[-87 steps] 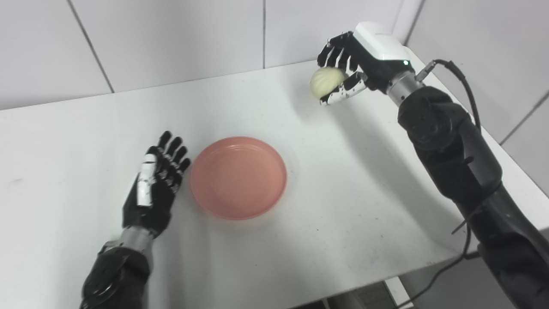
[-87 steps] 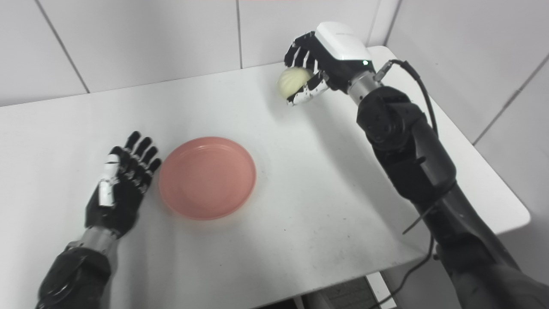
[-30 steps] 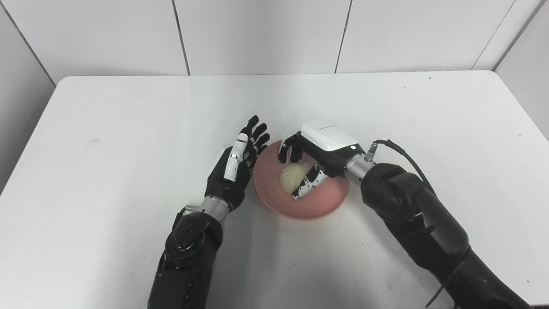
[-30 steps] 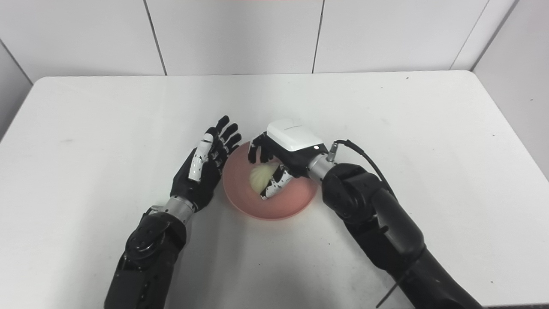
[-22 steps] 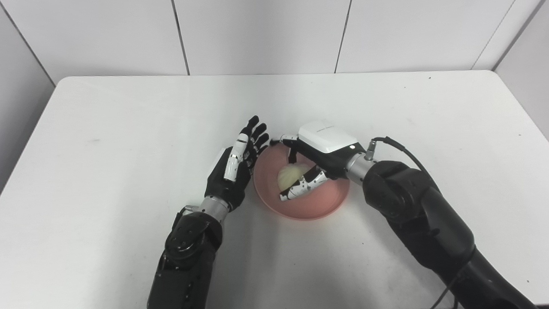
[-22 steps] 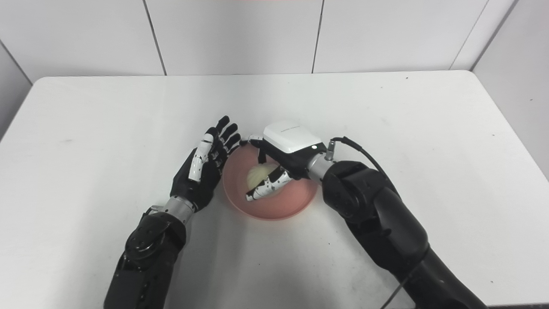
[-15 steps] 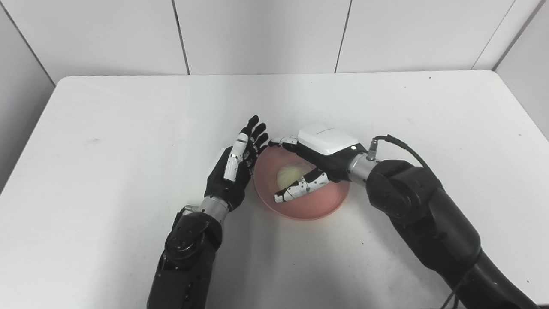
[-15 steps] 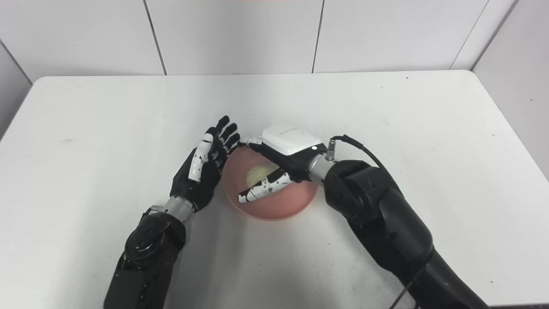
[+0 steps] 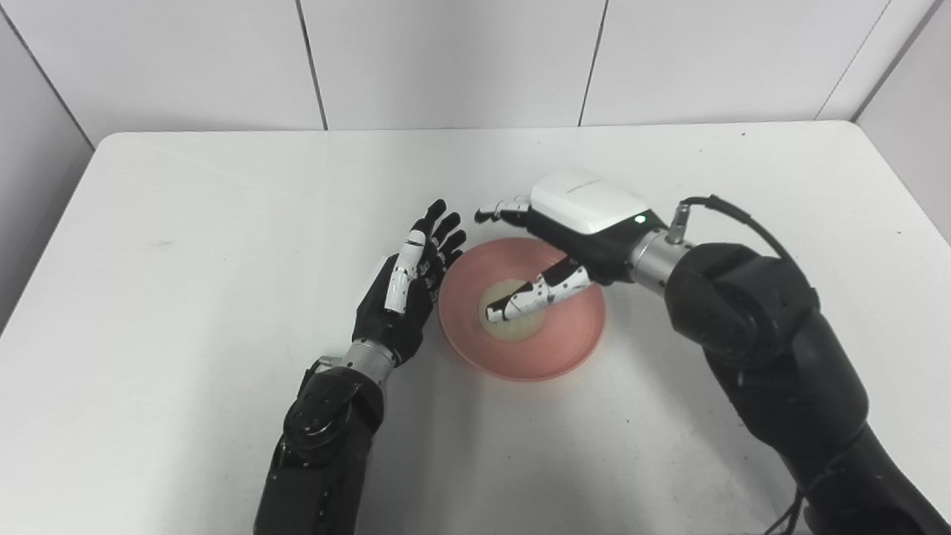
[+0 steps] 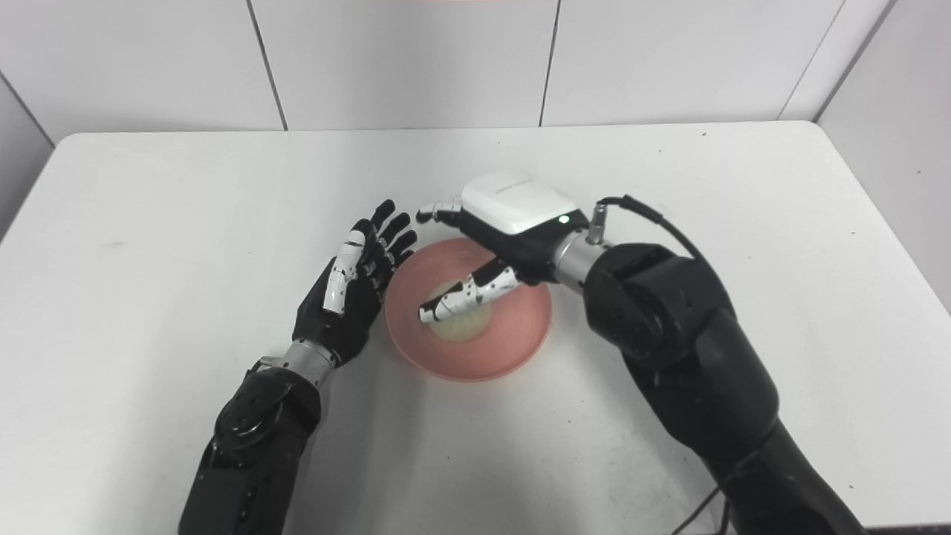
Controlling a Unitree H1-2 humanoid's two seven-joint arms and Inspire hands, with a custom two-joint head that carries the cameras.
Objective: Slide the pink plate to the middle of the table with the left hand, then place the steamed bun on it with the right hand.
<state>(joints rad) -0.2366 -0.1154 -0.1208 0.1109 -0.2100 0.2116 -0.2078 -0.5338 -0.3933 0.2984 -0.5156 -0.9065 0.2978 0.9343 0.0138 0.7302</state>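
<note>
**Steamed bun set on the pink plate, right hand spread above it**

Left eye view: steamed bun (image 9: pixel 513 318), pale and round, sits in the centre of the pink plate (image 9: pixel 572 349) mid-bench (image 9: pixel 186 223). The right hand (image 9: pixel 568 238) hovers over it, fingers splayed, holding nothing. The placing step looks done; the next move calls for lifting clear without nudging the bun.

Right eye view: the left hand (image 10: pixel 349 297) stands spread and empty just beside the plate's left rim.

Bun (image 9: pixel 513 321) on plate (image 9: pixel 572 345) (mid-table (image 9: pixel 186 223)).
</note>
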